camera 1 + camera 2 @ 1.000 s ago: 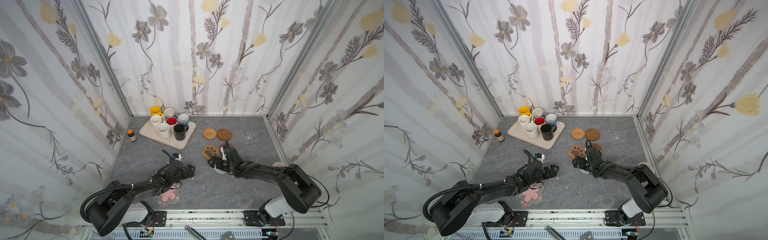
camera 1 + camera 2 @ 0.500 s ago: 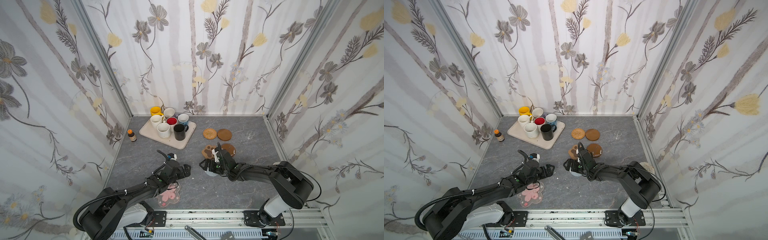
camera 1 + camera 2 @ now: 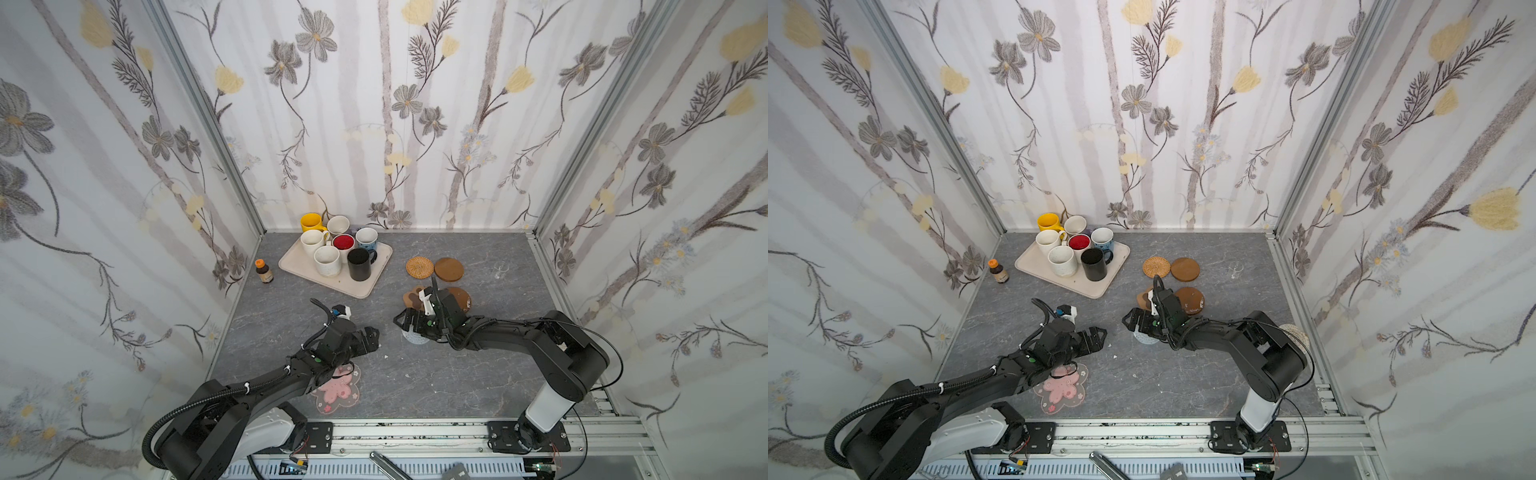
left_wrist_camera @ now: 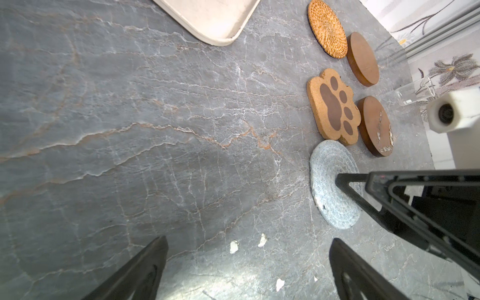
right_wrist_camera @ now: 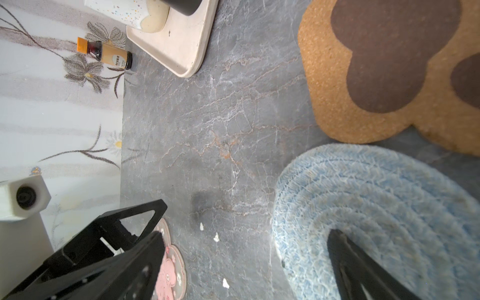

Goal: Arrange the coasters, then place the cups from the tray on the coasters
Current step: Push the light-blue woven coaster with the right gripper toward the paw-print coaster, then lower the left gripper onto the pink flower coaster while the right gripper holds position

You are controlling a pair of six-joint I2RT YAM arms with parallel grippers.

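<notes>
Several cups, among them a yellow one (image 3: 311, 222) and a black one (image 3: 359, 264), stand on the beige tray (image 3: 374, 279) at the back left. Rattan (image 3: 419, 266), wooden (image 3: 449, 269), paw-print (image 3: 410, 297) and second wooden (image 3: 462, 297) coasters lie right of it. My right gripper (image 3: 405, 322) (image 5: 245, 232) is open and low, with one finger over the grey-blue knitted coaster (image 3: 415, 338) (image 5: 363, 202). My left gripper (image 3: 372, 334) (image 4: 248, 239) hangs open over bare table, facing it. The pink blossom coaster (image 3: 337, 392) lies partly under the left arm. A beige braided coaster (image 3: 1296, 336) peeks from behind the right arm.
An orange-capped brown bottle (image 3: 264, 271) stands by the left wall. A small clear glass (image 3: 500, 270) sits at the back right. White flecks (image 4: 233, 246) dot the grey table between the grippers. Patterned walls close three sides, and a metal rail (image 3: 415, 432) runs along the front.
My right gripper has shifted left, and the grey-blue knitted coaster beneath it has slid left with it. The left gripper has barely moved.
</notes>
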